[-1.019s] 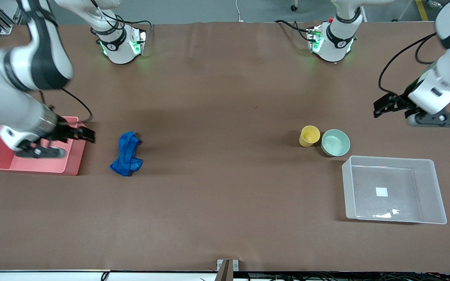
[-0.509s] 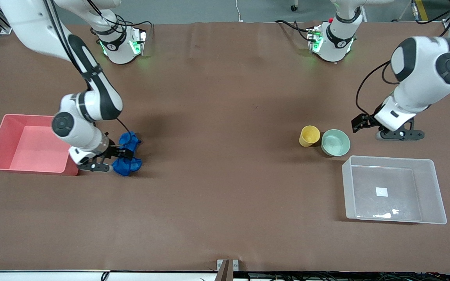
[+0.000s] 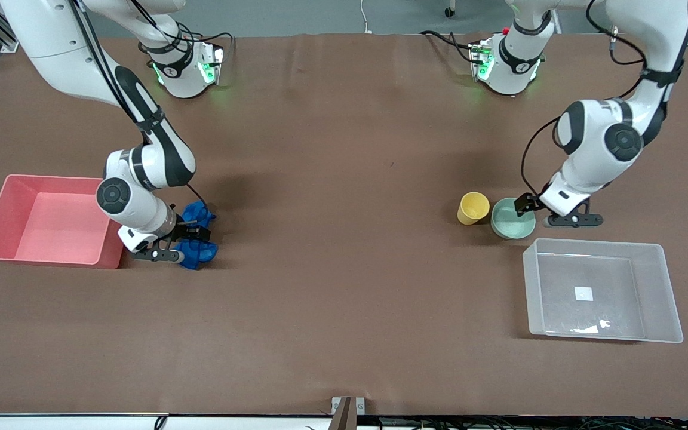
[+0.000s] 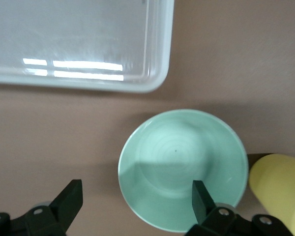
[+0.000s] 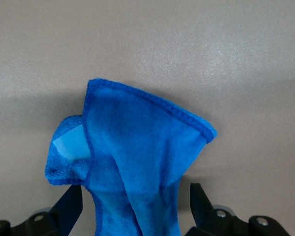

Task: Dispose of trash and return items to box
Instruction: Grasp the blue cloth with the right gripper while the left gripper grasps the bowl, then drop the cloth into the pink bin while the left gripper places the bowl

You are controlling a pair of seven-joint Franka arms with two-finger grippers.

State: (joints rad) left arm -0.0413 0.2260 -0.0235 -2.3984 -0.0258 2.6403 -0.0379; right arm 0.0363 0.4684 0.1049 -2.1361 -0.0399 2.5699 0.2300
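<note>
Since half a second ago the left gripper (image 3: 526, 205) has come in from the bowl's 3 o'clock and now sits low at the bowl (image 3: 512, 218), fingers spread wide with one over the rim, holding nothing. The right gripper (image 3: 199, 231) has settled on the rag (image 3: 196, 236), its open fingers (image 5: 200, 202) straddling the cloth; a firm grip is hard to make out. The cup (image 3: 473, 208) stands at the bowl's 9 o'clock, the box (image 3: 601, 291) at its 5 o'clock. The pink bin (image 3: 48, 220) lies at the rag's 9 o'clock, partly hidden by the right arm.
</note>
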